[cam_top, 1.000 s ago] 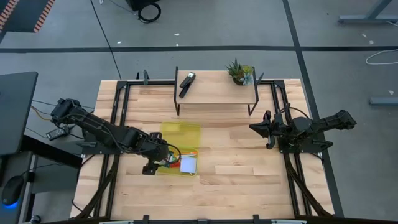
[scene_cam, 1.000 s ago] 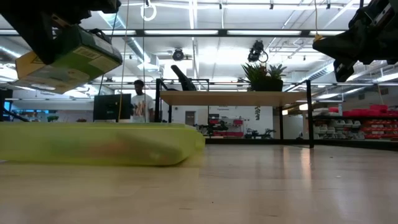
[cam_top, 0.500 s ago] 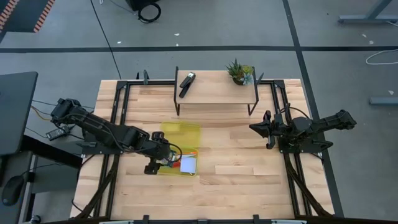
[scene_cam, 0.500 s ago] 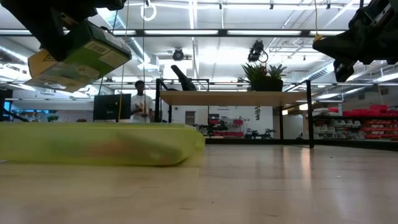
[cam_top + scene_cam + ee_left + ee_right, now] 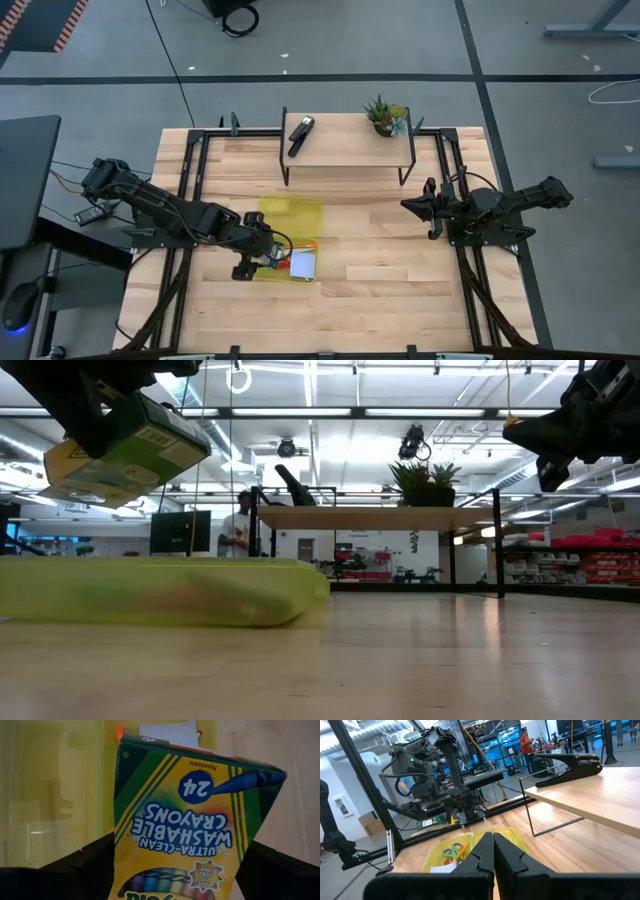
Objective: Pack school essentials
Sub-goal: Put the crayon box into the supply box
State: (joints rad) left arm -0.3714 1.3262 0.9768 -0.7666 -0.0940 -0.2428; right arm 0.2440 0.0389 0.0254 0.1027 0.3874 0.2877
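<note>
My left gripper [image 5: 252, 262] is shut on the yellow-green crayon box [image 5: 190, 830] and holds it in the air above the open translucent yellow case [image 5: 290, 238], as the low view shows [image 5: 125, 448]. In the case lie the pale blue notepad [image 5: 303, 263], the orange pen [image 5: 306, 246] and the green-handled scissors [image 5: 451, 852]. My right gripper [image 5: 408, 206] is shut and hovers over the table's right half, away from the case. The pencil and the red piece are visible in the case. My left gripper pinches the crayon box by its two narrow sides [image 5: 117, 851], one dark finger [image 5: 85, 865] on each side of the printed face. The fingers come slanting down from the table's left. The box is lifted clear, tilted, above the case [image 5: 160, 590].
A wooden shelf on black wire legs [image 5: 345, 140] stands at the far edge and carries the black stapler [image 5: 300, 133] and a small potted plant [image 5: 385, 116]. Bare wood lies near and right of the case [image 5: 400, 290]. A person stands beyond the table [image 5: 240, 525].
My left gripper has carried the crayon box slightly toward the table's right and tipped it a little more, then held it still. The person in the room behind has walked to the right. My right arm has stayed put.
</note>
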